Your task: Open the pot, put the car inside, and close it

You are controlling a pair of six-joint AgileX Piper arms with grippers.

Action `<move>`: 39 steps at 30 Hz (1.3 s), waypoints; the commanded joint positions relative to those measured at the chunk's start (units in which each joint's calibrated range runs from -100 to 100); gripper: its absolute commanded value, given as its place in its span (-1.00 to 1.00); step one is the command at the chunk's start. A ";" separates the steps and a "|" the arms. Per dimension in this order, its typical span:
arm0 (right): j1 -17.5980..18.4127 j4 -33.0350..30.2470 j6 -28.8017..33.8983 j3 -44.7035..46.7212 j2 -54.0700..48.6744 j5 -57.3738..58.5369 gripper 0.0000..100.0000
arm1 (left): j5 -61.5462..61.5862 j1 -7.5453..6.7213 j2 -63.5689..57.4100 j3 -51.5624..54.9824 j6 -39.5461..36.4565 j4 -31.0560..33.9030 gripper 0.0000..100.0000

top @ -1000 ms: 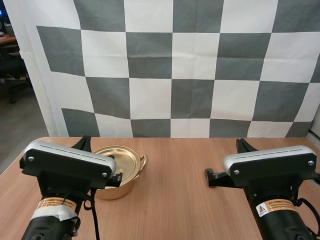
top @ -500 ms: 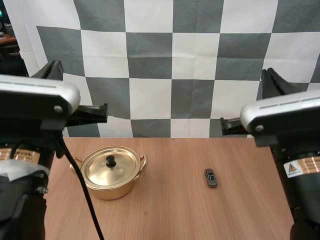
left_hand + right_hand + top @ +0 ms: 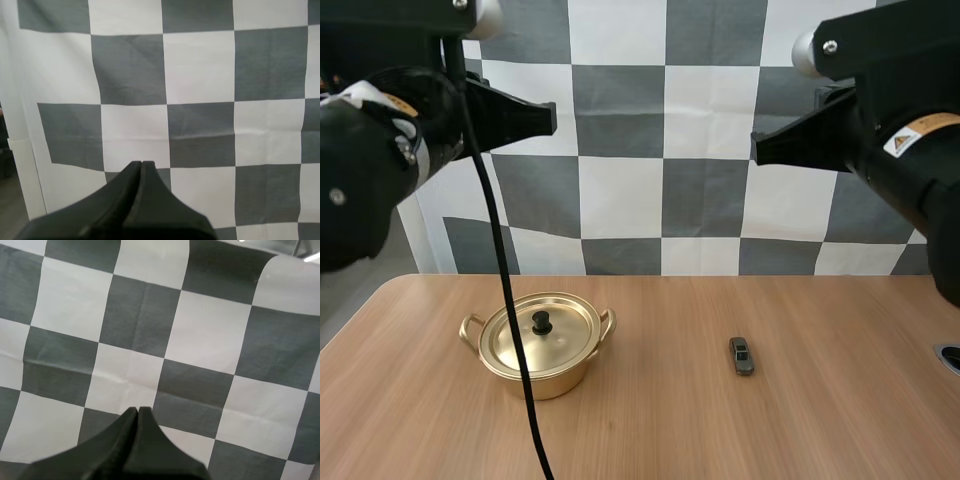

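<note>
- The pot [image 3: 538, 348] sits on the counter [image 3: 650, 430] toward your left side. Its lid [image 3: 555, 338] is on and seated flat, with the black knob [image 3: 541, 321] upright at its centre.
- The car [image 3: 741, 355] lies on bare counter well apart from the pot, off to its right. It seems to lie lengthwise, pointing away from you, though it is too small to tell which end is the front.
- With the lid on and the car outside, nothing of the task is done yet. I judge you are at the very start of the opening step.
- Your left end effector [image 3: 141, 167] hangs high above the pot's side of the counter. Its fingers are pressed together into one dark wedge and hold nothing.
- Your right end effector [image 3: 137, 412] hangs just as high on the car's side, fingers likewise together and empty.
- The next move calls for the left arm to come down over the knob. Part the fingers before you arrive, straddle the knob, pinch it and lift straight up.
- Set the lid down on bare counter, clear of the car. The right arm will then need to spread its fingers and take the car across its narrow width.
</note>
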 commanded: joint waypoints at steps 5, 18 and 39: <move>-0.01 0.35 0.04 -6.78 7.49 66.27 -1.00 | 68.29 -0.01 7.31 -12.21 0.03 6.17 -1.00; -0.01 1.20 0.04 -6.97 7.24 65.60 -1.00 | 68.59 -0.01 4.41 -12.21 4.72 9.56 -0.71; -0.01 5.65 0.04 -6.97 7.24 70.62 -1.00 | 55.00 -0.01 7.26 -14.68 8.20 11.92 1.00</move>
